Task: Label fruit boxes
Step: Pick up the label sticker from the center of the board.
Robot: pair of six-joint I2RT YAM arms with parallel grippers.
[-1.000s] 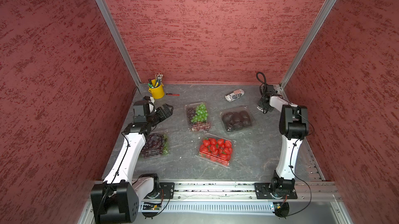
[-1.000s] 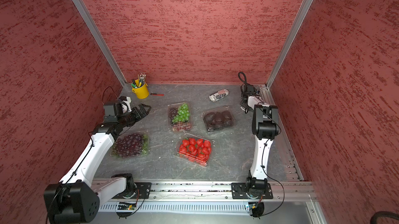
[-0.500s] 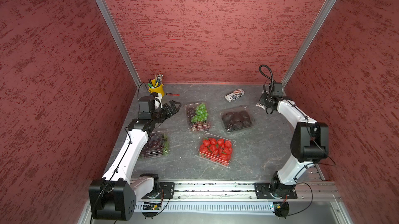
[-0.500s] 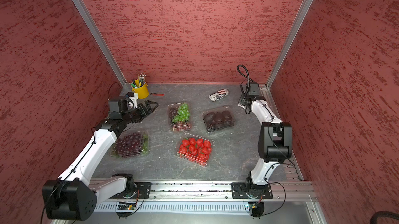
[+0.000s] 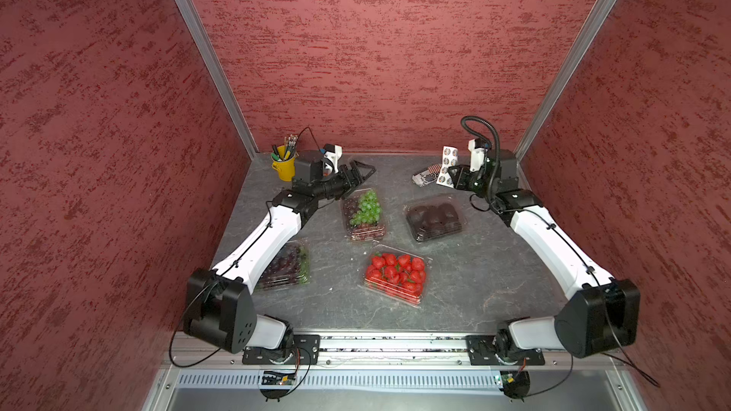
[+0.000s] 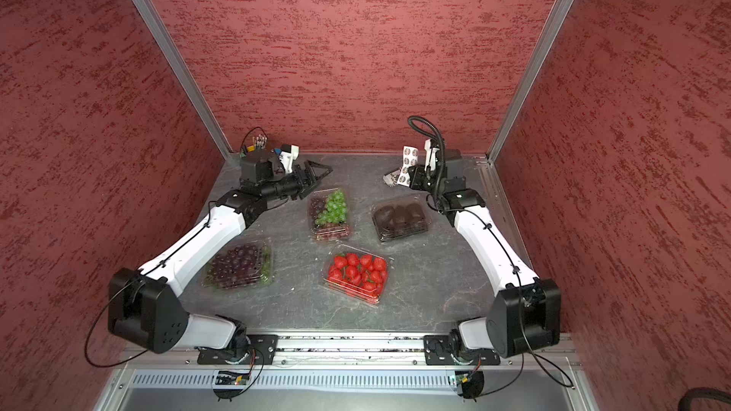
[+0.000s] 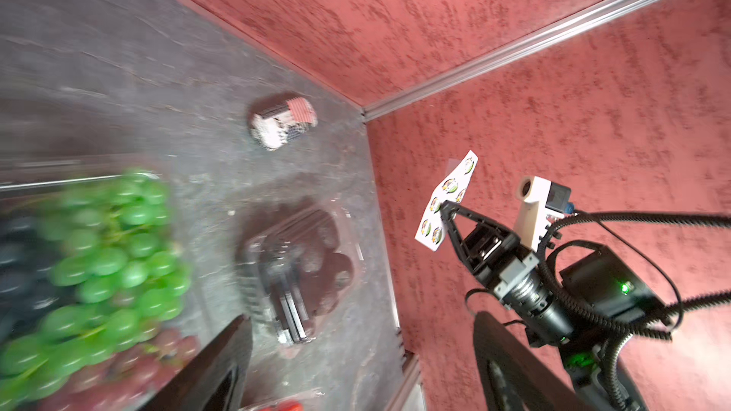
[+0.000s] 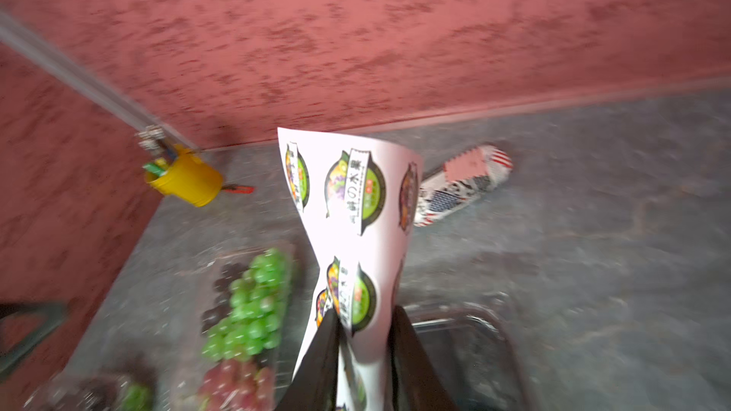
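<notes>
Fruit boxes, four clear clamshells, lie on the grey table [image 5: 478, 270], each apart from the others. The strawberry box [image 5: 396, 279] is nearest the front rail and the green-and-purple grape box [image 5: 364, 214] sits mid-table. The dark round fruit box [image 5: 434, 217] is toward the right, and the dark grape box [image 5: 286, 268] is by the left edge, partly under the left forearm.

The only print to read is on the sticker sheet [image 8: 352, 211]: round green labels crossed by a white band of East Asian characters, too blurred to read through. The right pincer [image 8: 368, 322] pinches this sheet near the middle of its long edge and holds it upright above the back right corner. A striped, patterned packet [image 8: 463, 187] lies on the table behind it. The left pincer [image 7: 364, 349] is spread wide with nothing between its fingers, hovering just behind the green-and-purple grape box, near the yellow pencil cup [image 5: 285, 165].

Bare table runs between the strawberry box and the front rail, and along the right side beneath the right arm.

A second ago the right arm was folded with its elbow high; it now stretches out low, with the sheet raised. The left pincer has travelled from the left edge toward the back centre. All four boxes lie where they did.
</notes>
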